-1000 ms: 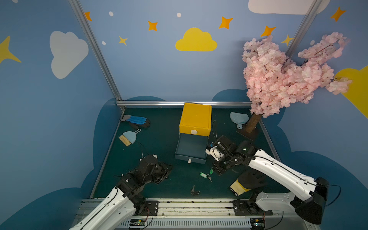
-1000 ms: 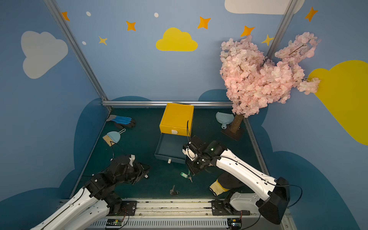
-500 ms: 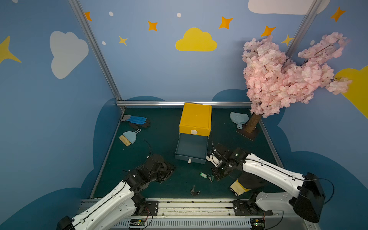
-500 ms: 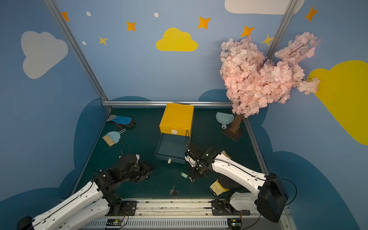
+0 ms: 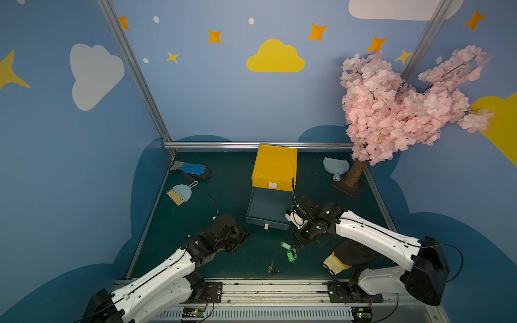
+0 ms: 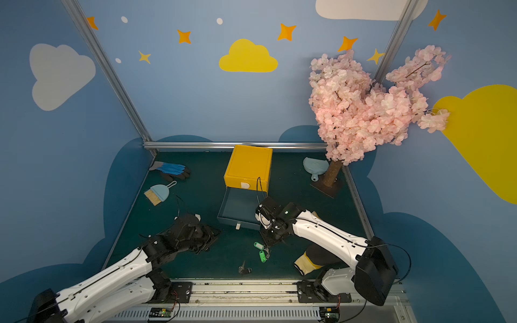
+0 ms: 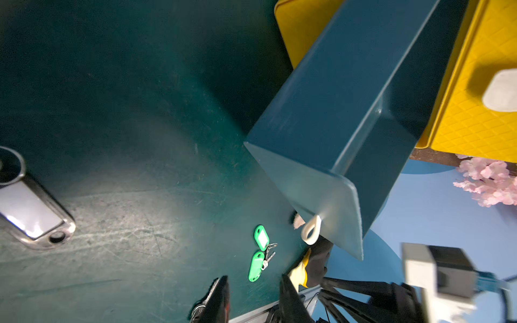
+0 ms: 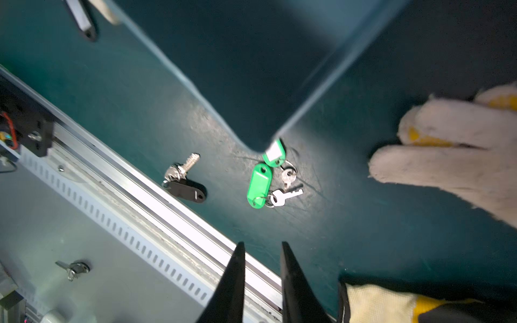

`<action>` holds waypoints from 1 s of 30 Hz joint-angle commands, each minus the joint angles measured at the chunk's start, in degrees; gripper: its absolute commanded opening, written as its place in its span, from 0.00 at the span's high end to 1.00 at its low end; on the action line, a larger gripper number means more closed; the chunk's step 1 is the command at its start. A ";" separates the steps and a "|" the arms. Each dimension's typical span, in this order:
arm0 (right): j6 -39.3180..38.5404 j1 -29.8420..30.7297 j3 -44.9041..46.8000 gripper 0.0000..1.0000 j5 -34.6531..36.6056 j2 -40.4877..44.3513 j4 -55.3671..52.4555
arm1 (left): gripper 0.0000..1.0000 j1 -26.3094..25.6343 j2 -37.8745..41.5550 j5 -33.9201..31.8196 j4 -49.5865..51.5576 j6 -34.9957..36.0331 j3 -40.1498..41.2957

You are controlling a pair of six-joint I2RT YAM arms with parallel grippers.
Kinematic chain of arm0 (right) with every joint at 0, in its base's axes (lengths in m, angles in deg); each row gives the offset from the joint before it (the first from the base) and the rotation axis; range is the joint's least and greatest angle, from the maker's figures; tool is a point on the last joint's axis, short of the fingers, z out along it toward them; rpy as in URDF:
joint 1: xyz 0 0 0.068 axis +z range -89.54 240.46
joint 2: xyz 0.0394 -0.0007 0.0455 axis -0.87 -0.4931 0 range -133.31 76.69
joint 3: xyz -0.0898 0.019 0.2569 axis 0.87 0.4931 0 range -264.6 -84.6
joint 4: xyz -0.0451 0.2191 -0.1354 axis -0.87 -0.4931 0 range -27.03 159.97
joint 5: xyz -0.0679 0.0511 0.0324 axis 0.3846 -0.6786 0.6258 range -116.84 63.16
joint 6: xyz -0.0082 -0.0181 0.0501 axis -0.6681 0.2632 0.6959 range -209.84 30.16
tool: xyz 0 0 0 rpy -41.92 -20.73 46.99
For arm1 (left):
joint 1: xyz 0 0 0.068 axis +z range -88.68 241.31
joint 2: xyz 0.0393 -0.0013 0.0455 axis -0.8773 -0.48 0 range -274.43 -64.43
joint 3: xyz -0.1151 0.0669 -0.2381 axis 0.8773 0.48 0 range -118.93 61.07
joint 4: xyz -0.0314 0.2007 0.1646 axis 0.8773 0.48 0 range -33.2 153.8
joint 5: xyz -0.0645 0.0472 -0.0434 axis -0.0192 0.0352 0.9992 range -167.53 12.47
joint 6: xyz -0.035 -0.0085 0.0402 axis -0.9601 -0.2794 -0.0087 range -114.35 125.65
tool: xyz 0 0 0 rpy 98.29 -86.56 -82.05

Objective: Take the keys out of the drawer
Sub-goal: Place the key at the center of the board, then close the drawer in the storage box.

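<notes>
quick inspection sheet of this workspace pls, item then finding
surface: green mat, scuffed
job's things: drawer pulled open, no keys seen inside; green-tagged keys, black-tagged key and black-and-white tag lie on the mat
clutter: gloves, brush, dustpan, yellow-cuffed glove
grippers: left gripper open, empty; right gripper open, empty
cables: black cable loops off each wrist
surroundings: blue walls, pink tree, yellow box
</notes>
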 commanded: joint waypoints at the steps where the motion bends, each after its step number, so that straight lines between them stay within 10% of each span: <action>1: 2.69 -0.77 -6.75 0.75 5.70 2.37 -1.53 | 0.70 -1.04 -1.37 -4.19 -3.93 -1.92 0.64; 10: 1.70 -6.37 -29.43 0.72 12.30 -5.24 1.02 | 0.70 -3.67 -9.81 -10.19 -14.14 -9.45 0.23; 30: 6.59 -19.93 -64.65 0.77 -4.92 -42.47 -17.73 | 0.68 -3.52 -36.65 -9.85 -39.45 -14.39 -9.83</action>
